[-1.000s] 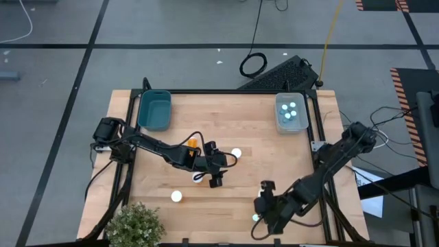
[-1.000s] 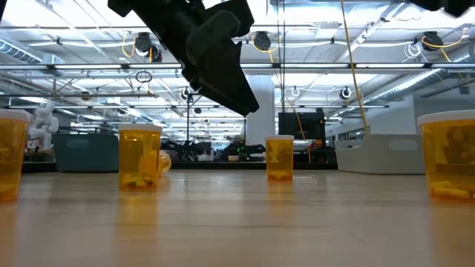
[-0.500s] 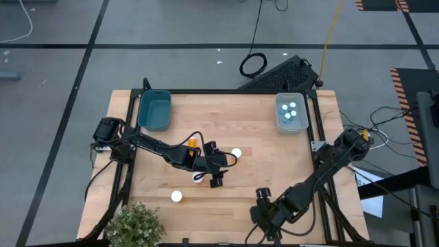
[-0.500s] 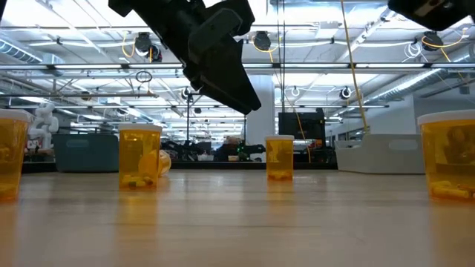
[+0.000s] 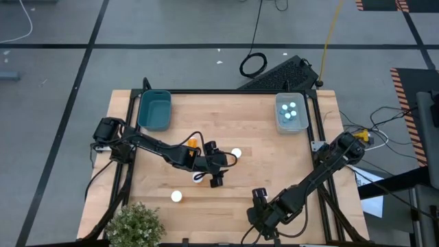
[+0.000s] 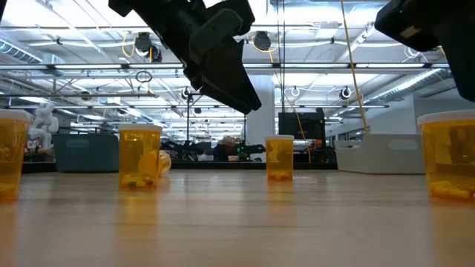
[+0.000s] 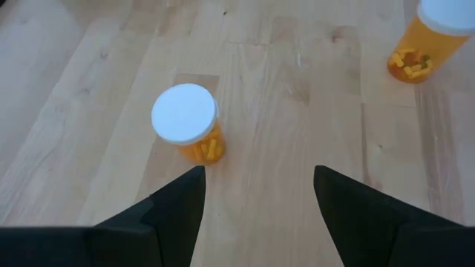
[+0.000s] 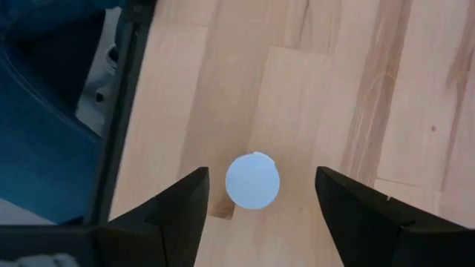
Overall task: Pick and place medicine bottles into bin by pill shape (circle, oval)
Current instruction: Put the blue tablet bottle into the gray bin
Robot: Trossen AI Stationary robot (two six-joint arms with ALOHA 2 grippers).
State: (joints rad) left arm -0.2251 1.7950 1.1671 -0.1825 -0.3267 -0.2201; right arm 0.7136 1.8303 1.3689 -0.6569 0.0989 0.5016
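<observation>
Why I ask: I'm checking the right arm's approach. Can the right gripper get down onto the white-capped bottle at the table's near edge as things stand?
Probably yes. The right gripper hangs open directly over the white-capped bottle, fingers either side of it, with only bare table around it. The table frame runs close alongside, which may crowd one finger.

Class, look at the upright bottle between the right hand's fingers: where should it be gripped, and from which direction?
Grip the bottle around its round white cap, coming straight down from above. It stands upright with bare wood on either side, and the right hand, open, already straddles it.

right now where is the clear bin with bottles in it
In the high view the clear bin sits at the table's far right corner, opposite the teal bin at the far left.
</observation>
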